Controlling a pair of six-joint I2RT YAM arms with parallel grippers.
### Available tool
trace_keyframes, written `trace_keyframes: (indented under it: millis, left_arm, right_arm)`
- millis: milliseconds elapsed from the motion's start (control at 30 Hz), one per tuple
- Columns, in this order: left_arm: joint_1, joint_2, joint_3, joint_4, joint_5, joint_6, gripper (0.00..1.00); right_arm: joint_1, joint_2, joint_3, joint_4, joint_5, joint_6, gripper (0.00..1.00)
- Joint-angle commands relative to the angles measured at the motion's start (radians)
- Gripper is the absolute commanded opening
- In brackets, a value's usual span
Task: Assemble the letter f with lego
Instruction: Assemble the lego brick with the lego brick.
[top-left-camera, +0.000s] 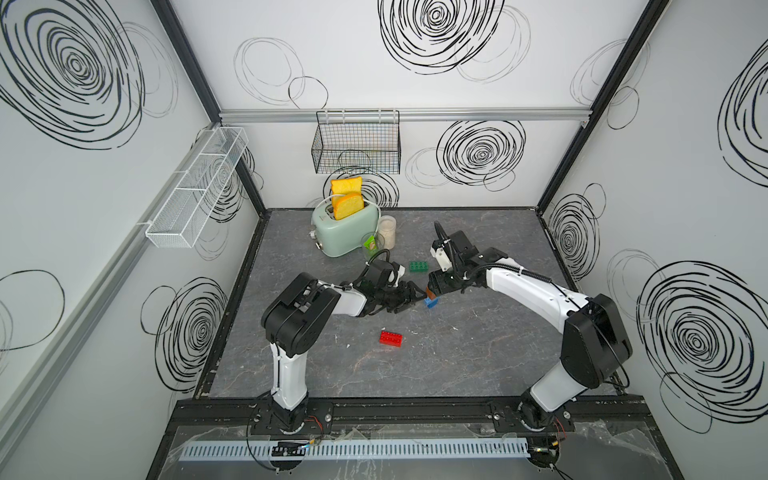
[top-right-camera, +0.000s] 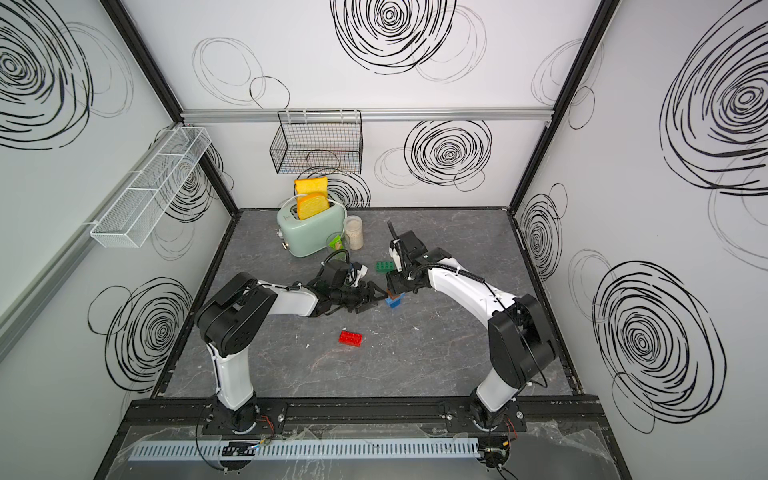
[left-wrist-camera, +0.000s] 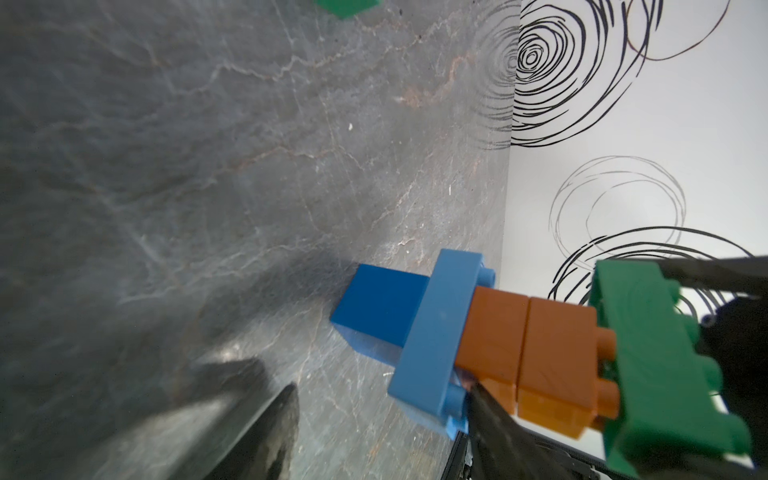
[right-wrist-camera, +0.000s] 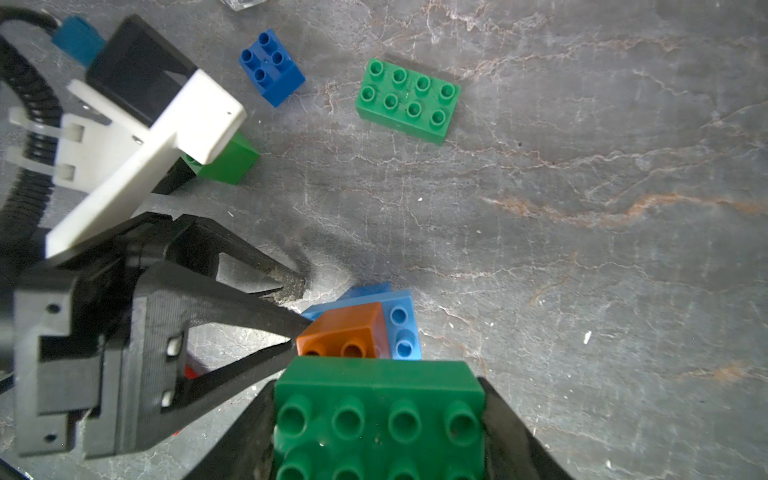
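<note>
right gripper (top-left-camera: 431, 292) clamps green brick (right-wrist-camera: 380, 386) by ends, at stack (left-wrist-camera: 490, 332) top, mid-tabletop (top-left-camera: 457, 353) | left gripper (right-wrist-camera: 297, 305) half-spread, empty, one fingertip touching stack | handling: likely light, rigid, slick, so hold flat sides

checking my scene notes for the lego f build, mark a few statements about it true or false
1. The right tool grips a green brick above the orange bricks. True.
2. The red brick is part of the stack. False: the red brick lies alone on the table.
3. The toaster holds two bread slices. True.
4. The stack's bottom brick is green. False: it is the blue brick.
5. A second green brick lies loose, studs up. True.
</note>
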Motion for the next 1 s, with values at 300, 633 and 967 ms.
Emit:
trace_keyframes:
  millis: [300,633,967]
  left_arm:
    - [0.018,0.022,0.024,-0.007,0.014,0.029,0.66]
    - [0.020,0.031,0.040,-0.024,0.016,0.045,0.66]
    - [0.019,0.030,0.038,-0.014,0.012,0.038,0.66]
  right_arm:
    - [0.005,0.045,0.045,-0.060,0.022,-0.026,0.53]
    - [0.012,0.041,0.038,-0.081,0.034,-0.027,0.53]
    - [0.024,0.052,0.023,-0.112,0.053,-0.007,0.52]
